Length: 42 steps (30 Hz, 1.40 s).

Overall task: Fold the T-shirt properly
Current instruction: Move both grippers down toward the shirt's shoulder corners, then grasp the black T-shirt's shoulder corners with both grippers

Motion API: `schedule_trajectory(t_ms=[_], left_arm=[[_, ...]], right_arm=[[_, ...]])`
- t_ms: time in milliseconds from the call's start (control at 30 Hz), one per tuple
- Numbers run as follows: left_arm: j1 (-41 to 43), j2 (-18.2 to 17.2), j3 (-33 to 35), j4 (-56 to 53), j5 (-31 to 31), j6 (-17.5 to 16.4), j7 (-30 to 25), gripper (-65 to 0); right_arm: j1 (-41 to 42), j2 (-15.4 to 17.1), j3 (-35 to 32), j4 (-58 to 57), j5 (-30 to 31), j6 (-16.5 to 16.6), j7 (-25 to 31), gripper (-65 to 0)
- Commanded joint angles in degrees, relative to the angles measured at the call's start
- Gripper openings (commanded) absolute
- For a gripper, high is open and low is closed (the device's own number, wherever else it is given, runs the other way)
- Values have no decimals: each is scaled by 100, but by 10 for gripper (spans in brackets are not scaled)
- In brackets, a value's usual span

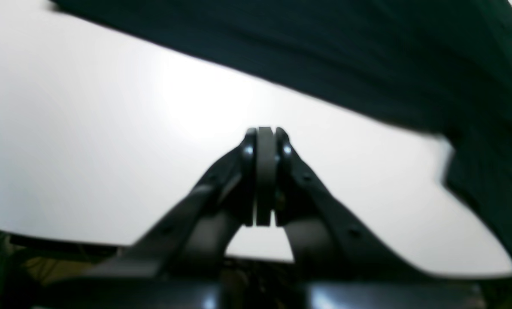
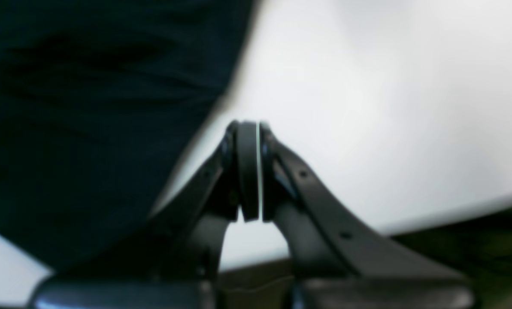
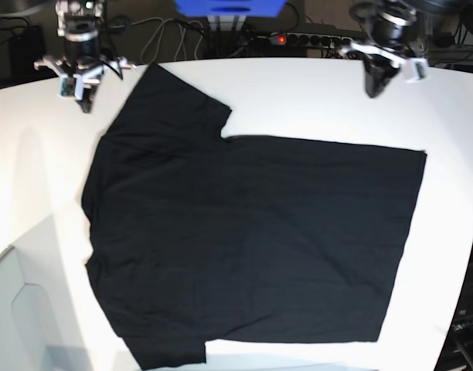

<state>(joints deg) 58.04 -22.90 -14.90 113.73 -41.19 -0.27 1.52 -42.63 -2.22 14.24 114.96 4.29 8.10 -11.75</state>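
Black T-shirt (image 3: 252, 247) spread flat on white tabletop (image 3: 314, 93), long axis left-right in base view; both closed, empty end effectors, left (image 3: 373, 91) and right (image 3: 83, 104), beyond far edge, right nearer sleeve.

White table (image 3: 314, 93), power strip (image 3: 298, 37), cables (image 3: 163, 35) behind.

Black T-shirt (image 3: 252, 247) lies spread apparently flat, plain side up.
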Motion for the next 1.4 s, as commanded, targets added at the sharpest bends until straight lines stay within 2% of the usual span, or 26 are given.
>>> schedule_trajectory(t_ms=[0, 200, 367, 467, 533, 600, 667, 833, 1000, 1233, 1367], left_arm=[[-6, -45, -71, 95, -114, -39, -139, -650], [-191, -71, -431, 104, -439, -39, -24, -650], [-639, -36, -827, 112, -967, -47, 987, -650], [-877, -27, -1056, 104, -1345, -47, 1584, -650], [-965, -27, -1152, 104, -1477, -47, 1769, -650], [-991, -27, -1196, 104, -1512, -47, 1813, -650], [-1035, -27, -1196, 104, -1512, -47, 1822, -650], [-1070, -27, -1196, 95, -1512, -47, 1831, -650], [-1070, -18, -1196, 86, -1529, -47, 1804, -650], [-1070, -9, -1187, 60, -1529, -47, 1795, -649], [-1079, -9, -1196, 60, -1529, -47, 1804, -649]], right_arm=[[83, -37, 66, 122, 173, 197, -8, -650], [953, -37, 611, 140, 1518, 1041, -1783, -650], [1674, -20, 1244, 140, 2432, 1454, -3172, -648], [2219, -20, 1763, 131, 2986, 1480, -4315, -543], [2553, -37, 2185, 113, 3179, 1480, -5027, -485], [2852, -55, 2589, 104, 3373, 1480, -5634, -473], [3037, -55, 2897, 104, 3566, 1507, -6012, -469], [3169, -20, 3143, 96, 4041, 1779, -6364, -472], [3169, -55, 3108, -28, 4067, 1797, -6355, -468], [3301, -20, 3143, -845, 4392, 1806, -6337, -465], [3582, -20, 3152, -1346, 4392, 1806, -6337, -412]])
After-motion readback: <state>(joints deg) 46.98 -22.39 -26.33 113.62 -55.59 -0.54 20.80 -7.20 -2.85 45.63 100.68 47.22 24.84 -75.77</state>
